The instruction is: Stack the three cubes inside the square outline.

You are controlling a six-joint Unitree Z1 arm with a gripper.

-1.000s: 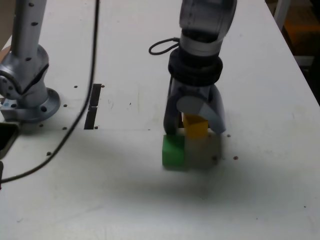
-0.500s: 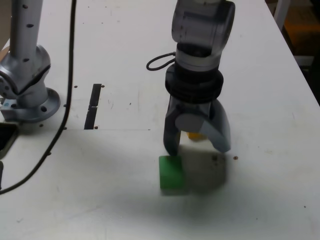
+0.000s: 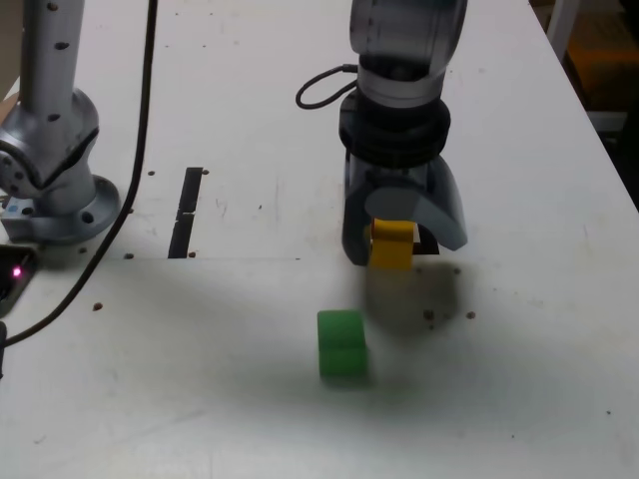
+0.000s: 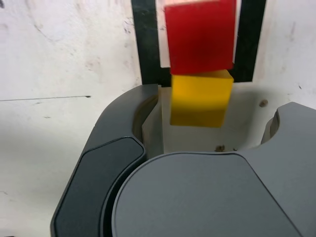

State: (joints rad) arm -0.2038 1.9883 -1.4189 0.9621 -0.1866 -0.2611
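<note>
In the wrist view the red cube (image 4: 200, 35) sits inside the black square outline (image 4: 144, 44). The yellow cube (image 4: 201, 98) abuts the red cube at the outline's side nearest the gripper. My gripper (image 3: 401, 249) stands open, its jaws straddling the yellow cube (image 3: 391, 245) without gripping it. One dark finger (image 4: 113, 163) shows beside that cube. In the exterior view the red cube is hidden behind the gripper. The green cube (image 3: 341, 344) lies alone on the white table, nearer the camera than the gripper and slightly towards the exterior view's left.
The arm's metal base (image 3: 55, 190) stands at the exterior view's left, with a black cable (image 3: 135, 200) trailing past it. Thin black strip marks (image 3: 186, 212) lie near the base. The table's edge (image 3: 599, 130) runs along the exterior view's right.
The gripper came towards the camera with the green cube at its fingertip, left that cube lying nearer the camera, then drew back over the yellow cube.
</note>
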